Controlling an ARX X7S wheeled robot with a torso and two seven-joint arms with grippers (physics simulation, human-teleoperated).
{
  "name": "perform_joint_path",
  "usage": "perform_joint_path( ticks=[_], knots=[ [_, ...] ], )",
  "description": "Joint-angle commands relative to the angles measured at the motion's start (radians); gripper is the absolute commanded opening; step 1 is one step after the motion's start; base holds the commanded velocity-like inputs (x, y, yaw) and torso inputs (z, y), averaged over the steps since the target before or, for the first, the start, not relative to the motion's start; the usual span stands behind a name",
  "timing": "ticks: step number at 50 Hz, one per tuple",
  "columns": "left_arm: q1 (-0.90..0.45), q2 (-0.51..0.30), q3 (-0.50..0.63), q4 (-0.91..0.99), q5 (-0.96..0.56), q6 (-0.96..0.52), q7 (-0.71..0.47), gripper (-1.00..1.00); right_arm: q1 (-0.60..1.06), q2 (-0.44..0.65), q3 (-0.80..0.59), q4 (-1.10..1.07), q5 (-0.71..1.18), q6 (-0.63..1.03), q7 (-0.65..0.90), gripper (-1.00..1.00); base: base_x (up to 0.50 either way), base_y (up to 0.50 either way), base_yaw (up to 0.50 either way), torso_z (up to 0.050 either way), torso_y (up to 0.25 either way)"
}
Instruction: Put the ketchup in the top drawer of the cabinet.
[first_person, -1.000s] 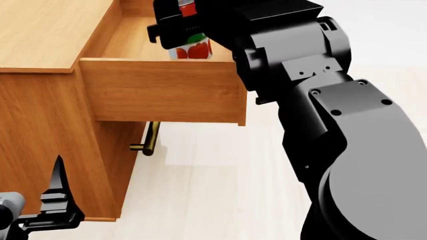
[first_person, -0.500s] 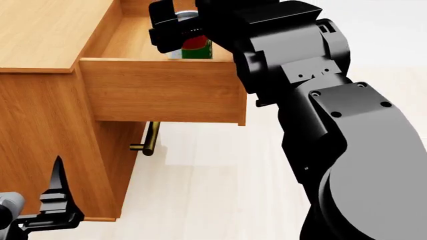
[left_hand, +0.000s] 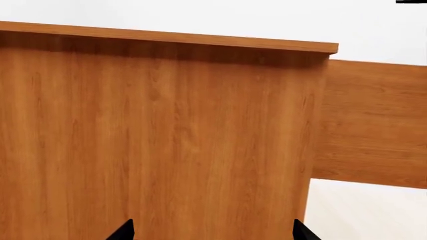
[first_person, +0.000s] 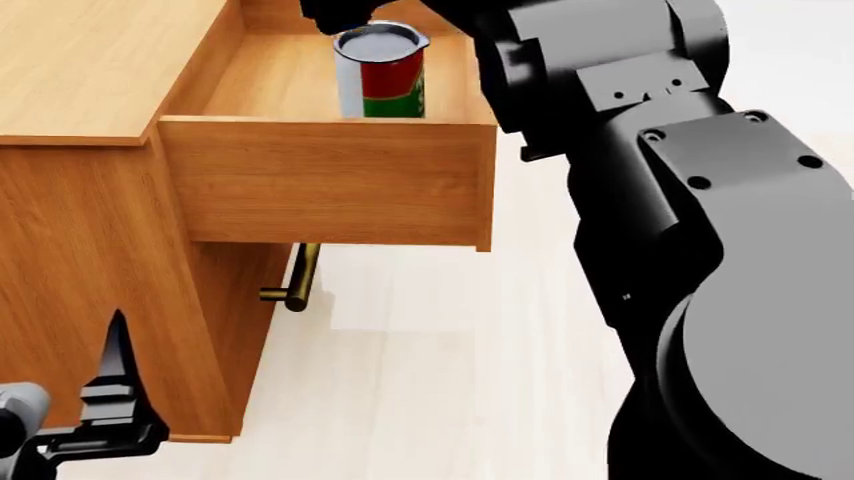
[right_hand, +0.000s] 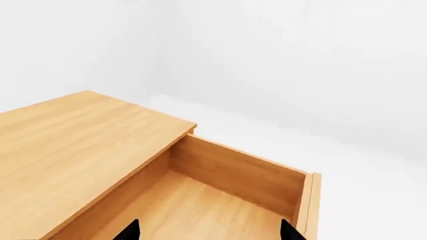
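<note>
We see the ketchup (first_person: 382, 72) standing upright on the floor of the top drawer (first_person: 327, 180), which is pulled well out from the cabinet (first_person: 94, 70). The can shows its silver lid, red label and green band, and it sits near the drawer's front panel, toward the side where the right arm (first_person: 721, 250) reaches in. Nothing grips the can in the head view.

The right end effector (right_hand: 208, 231) is above the drawer; in the right wrist view only its two dark fingertips show at the picture's edge, set wide apart with bare drawer floor between them, so we read it as spread open and holding nothing. The can itself does not appear in that view.

The left end effector (first_person: 114, 400) hangs low beside the cabinet's side panel. The left wrist view faces that panel, with two dark fingertips (left_hand: 123, 231) set wide apart and nothing between them.

Below the open drawer, the brass handle (first_person: 300, 280) of the lower drawer shows against the pale floor (first_person: 441, 370).
</note>
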Motion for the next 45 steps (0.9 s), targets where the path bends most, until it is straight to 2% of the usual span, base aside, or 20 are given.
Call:
perform_joint_path(
  ticks=[1, 9, 11, 19, 22, 29, 34, 36, 37, 39, 45],
  knots=[
    [-0.009, -0.002, 0.011, 0.008, 0.001, -0.011, -0.003, 1.00, 0.087, 0.000, 0.005, 0.008, -0.018, -0.021, 0.024, 1.00, 0.00, 0.00, 0.00, 0.000, 0.000],
    [-0.014, -0.005, 0.014, 0.012, -0.001, -0.018, -0.005, 1.00, 0.125, 0.000, 0.127, 0.009, -0.110, -0.071, 0.065, 1.00, 0.00, 0.00, 0.00, 0.000, 0.000],
    [-0.015, -0.004, 0.017, 0.012, 0.000, -0.019, -0.005, 1.00, 0.125, 0.000, 0.219, 0.009, -0.165, -0.110, 0.097, 1.00, 0.00, 0.00, 0.00, 0.000, 0.000],
    [-0.012, -0.006, 0.016, 0.012, -0.003, -0.016, -0.006, 1.00, 0.138, 0.000, 0.688, 0.009, -0.581, -0.065, 0.083, 1.00, 0.00, 0.00, 0.00, 0.000, 0.000],
    [-0.016, -0.005, 0.020, 0.010, 0.000, -0.018, -0.008, 1.00, 0.140, 0.000, 0.739, 0.009, -0.679, -0.079, 0.063, 1.00, 0.00, 0.00, 0.00, 0.000, 0.000],
    [-0.013, -0.005, 0.026, 0.014, 0.001, -0.016, -0.008, 1.00, 0.141, 0.004, 0.976, 0.008, -0.933, -0.060, 0.031, 1.00, 0.00, 0.00, 0.00, 0.000, 0.000],
    [-0.008, -0.009, 0.024, 0.022, -0.001, -0.017, -0.011, 1.00, 0.137, 0.030, 1.072, 0.007, -1.009, -0.069, 0.017, 1.00, 0.00, 0.00, 0.00, 0.000, 0.000],
    [-0.005, -0.013, 0.022, 0.030, -0.003, -0.018, -0.013, 1.00, 0.035, 0.110, 1.055, -0.254, -1.003, 0.040, 0.078, 1.00, 0.00, 0.00, 0.00, 0.000, 0.000],
    [-0.004, -0.011, 0.023, 0.025, -0.002, -0.014, -0.012, 1.00, -0.052, 0.178, 1.078, -0.404, -0.949, 0.155, 0.131, 1.00, 0.00, 0.00, 0.00, 0.000, 0.000],
    [-0.004, -0.008, 0.028, 0.018, 0.002, -0.010, -0.009, 1.00, -0.149, 0.253, 1.107, -0.704, -0.909, 0.240, 0.219, 1.00, 0.00, 0.00, 0.00, 0.000, 0.000],
    [-0.001, -0.013, 0.029, 0.035, -0.002, -0.017, -0.013, 1.00, -0.308, 0.372, 1.179, -1.039, -0.823, 0.353, 0.350, 1.00, 0.00, 0.00, 0.00, 0.000, 0.000]
  ],
)
